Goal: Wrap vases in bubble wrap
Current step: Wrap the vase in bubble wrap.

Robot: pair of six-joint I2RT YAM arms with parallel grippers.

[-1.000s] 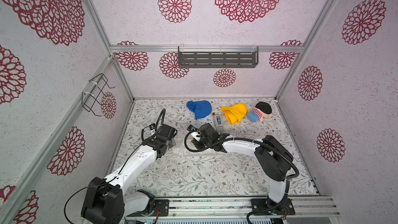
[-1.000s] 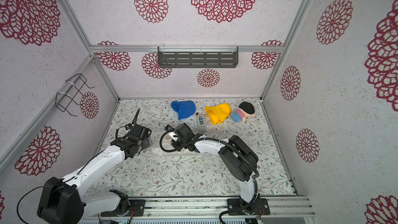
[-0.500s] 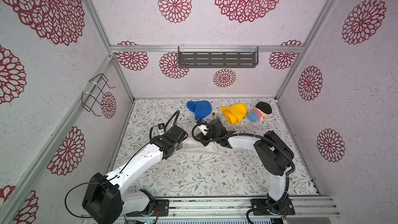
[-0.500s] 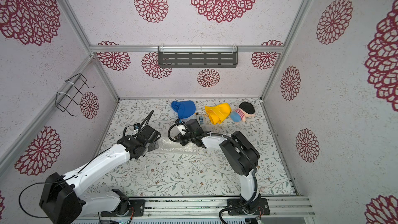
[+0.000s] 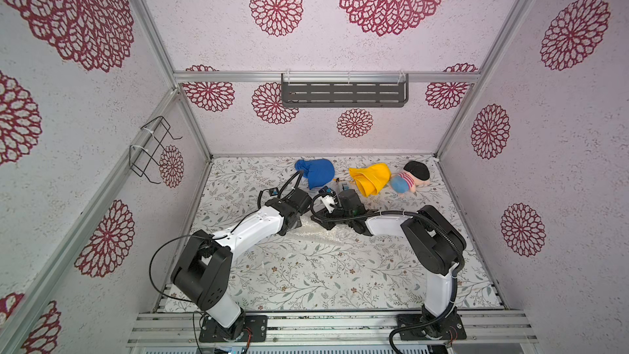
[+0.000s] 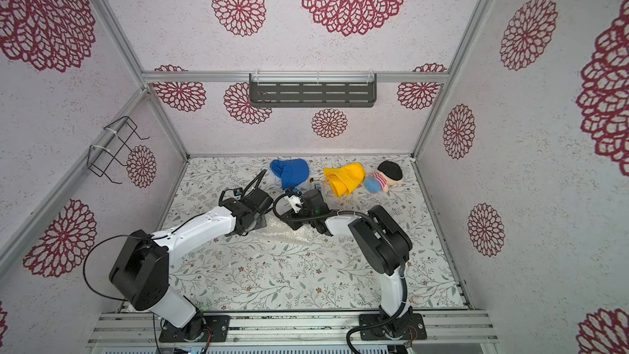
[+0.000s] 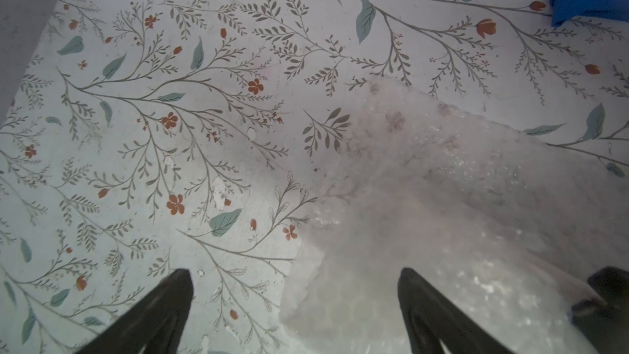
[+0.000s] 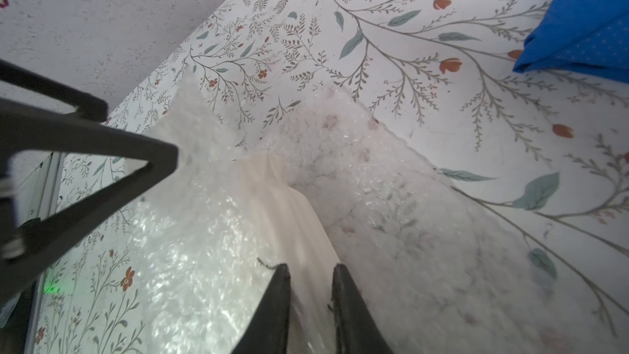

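Starting closest in, Ben: what have the fingers got?

Ana, the right gripper (image 8: 311, 269) has its fingers nearly together, only a narrow gap, right over the body of the vase (image 8: 282, 199). Whether they pinch the film, the vase or nothing, I cannot tell. The left gripper (image 7: 294, 274) is spread wide and holds nothing. It hangs over the edge of the bubble wrap (image 7: 442, 199).

And where does the vase lie?

On its side on the sheet, about mid-table. In both top views the arms hide it, and only crinkled film shows between them.

How far along would you say?

Partway, I'd judge. In the right wrist view one side of the sheet is bunched up against the vase and the other lies flat. The neck end has film over it. Bringing the sheet round and closing the ends is yet to do.

Farther out, then?

A floral-print tabletop (image 5: 306, 277). At 12 o'clock there is a blue cloth (image 5: 316, 173), at 1 o'clock a yellow cloth (image 5: 372, 178), and a plush doll (image 5: 410, 178) just beside it toward 2. The walls are pale with red rosettes. A dark slotted shelf (image 5: 343, 95) is on the back wall at 12, and a wire rack (image 5: 149, 151) on the wall at 10.
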